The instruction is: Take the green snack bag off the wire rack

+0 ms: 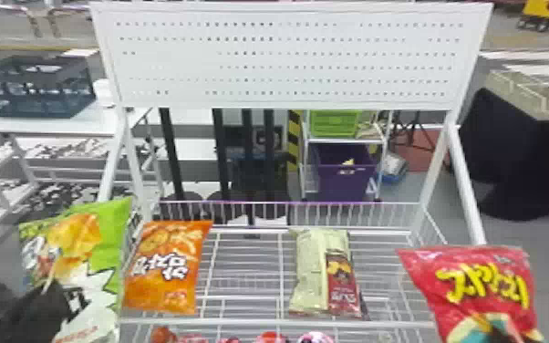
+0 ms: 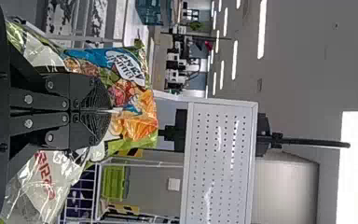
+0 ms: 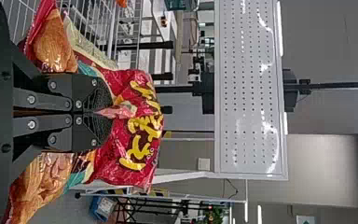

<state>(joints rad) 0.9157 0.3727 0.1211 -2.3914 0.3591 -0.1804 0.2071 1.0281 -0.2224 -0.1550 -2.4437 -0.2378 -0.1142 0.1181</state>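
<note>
At the rack's left side my left gripper point(image 1: 43, 301) is closed on the front of the green snack bag point(image 1: 109, 246), which hangs upright, overlapping the edge of the wire rack point(image 1: 241, 324). The left wrist view has the left gripper point(image 2: 114, 111) with its fingertips together, pinching a fold of the green bag point(image 2: 142, 126). On the far right, my right gripper point(image 1: 499, 336) is a dark patch low against a red snack bag point(image 1: 483, 283). The right wrist view has the right gripper point(image 3: 105, 112) shut against that red bag point(image 3: 140, 135).
An orange bag point(image 1: 168, 269) lies on the rack close beside the green one. A pale green and dark red bag point(image 1: 323, 273) lies right of centre. Behind stands a white perforated panel point(image 1: 282, 59) on slanted posts. More snacks point(image 1: 271, 338) sit along the front edge.
</note>
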